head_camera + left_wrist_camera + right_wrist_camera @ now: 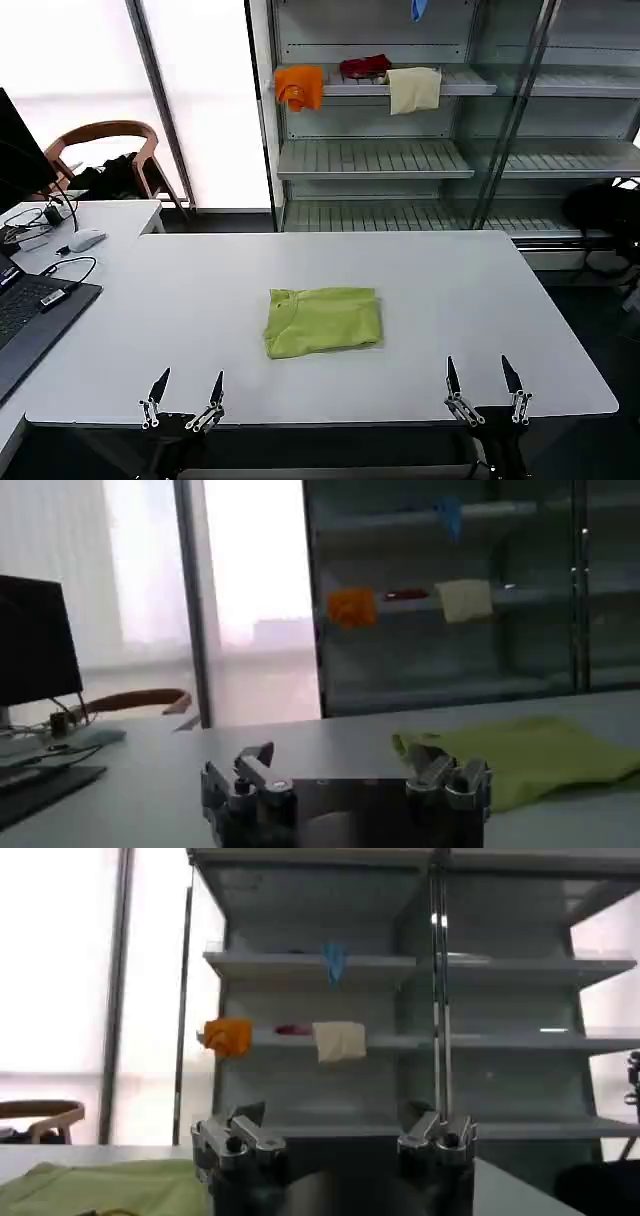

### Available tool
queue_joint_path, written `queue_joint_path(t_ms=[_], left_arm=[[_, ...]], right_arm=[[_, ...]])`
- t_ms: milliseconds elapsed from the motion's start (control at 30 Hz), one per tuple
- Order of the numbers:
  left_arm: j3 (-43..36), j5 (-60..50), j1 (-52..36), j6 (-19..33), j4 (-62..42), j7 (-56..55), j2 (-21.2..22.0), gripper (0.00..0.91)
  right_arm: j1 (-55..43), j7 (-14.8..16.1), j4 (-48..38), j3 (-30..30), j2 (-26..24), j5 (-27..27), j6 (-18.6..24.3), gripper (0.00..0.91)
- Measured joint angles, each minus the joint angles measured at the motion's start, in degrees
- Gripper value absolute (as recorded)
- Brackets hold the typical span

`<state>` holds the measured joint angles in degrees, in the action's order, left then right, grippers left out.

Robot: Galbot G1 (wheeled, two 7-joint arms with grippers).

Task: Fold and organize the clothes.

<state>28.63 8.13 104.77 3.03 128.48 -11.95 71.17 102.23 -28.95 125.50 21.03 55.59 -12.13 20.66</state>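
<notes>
Folded lime T-shirt (323,321) on the counter (450,290); left claw (184,394) and right claw (484,385) flank it, nearer the robot, both spread wide, empty.

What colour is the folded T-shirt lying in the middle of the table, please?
The T-shirt is a plain lime yellow-green; the head view shows it best.

The white tabletop (450,290) carries the folded lime T-shirt (323,320) near its middle, lying flat as a compact rectangle, with bare surface on every side. On the adjoining tabletop (120,215) to the left lie a laptop (30,310), a mouse (86,239) and what seem to be cables (70,270).
</notes>
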Motion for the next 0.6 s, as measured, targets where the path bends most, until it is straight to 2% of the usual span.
queue_joint_path(t_ms=[600], left_arm=[[-0.75, -1.42, 0.22, 0.10, 0.34, 0.19, 1.26, 0.907]], right_arm=[[1.55, -0.15, -0.72, 0.41, -0.06, -0.78, 0.66, 0.907]])
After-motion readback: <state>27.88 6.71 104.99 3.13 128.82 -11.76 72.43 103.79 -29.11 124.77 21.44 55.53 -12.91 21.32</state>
